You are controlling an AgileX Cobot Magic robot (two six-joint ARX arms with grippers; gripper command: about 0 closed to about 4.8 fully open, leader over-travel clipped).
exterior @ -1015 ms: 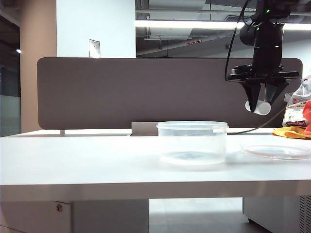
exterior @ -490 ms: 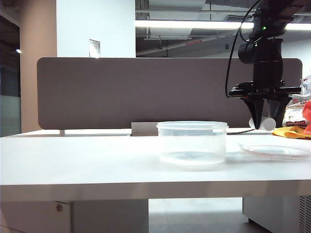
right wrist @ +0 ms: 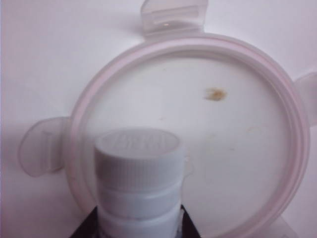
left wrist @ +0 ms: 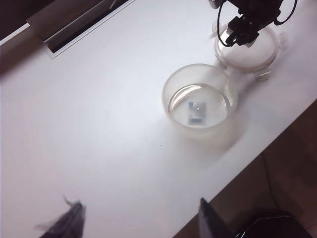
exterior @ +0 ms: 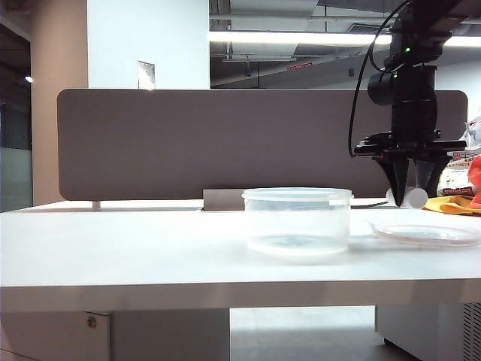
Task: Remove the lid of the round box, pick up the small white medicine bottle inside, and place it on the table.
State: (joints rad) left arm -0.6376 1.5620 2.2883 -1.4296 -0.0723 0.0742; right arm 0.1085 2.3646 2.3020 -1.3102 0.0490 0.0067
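right gripper [exterior: 406, 197] lowered with small white medicine bottle [right wrist: 137, 184], lying level; left gripper [left wrist: 141, 220] wide.

right pincer [exterior: 406, 194] grips small white medicine bottle [exterior: 412, 198] | above table [exterior: 150, 248] | beside round box [exterior: 297, 219]

The right tool [exterior: 406, 197] has sunk with the small white medicine bottle [exterior: 414, 198] toward the lid [exterior: 428, 235].

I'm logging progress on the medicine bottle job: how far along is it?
Done: the lid lies on the table beside the open round box. In hand: the right gripper holds the small white medicine bottle above the lid. Left: setting it on the lid. The left gripper hangs open, away from everything.
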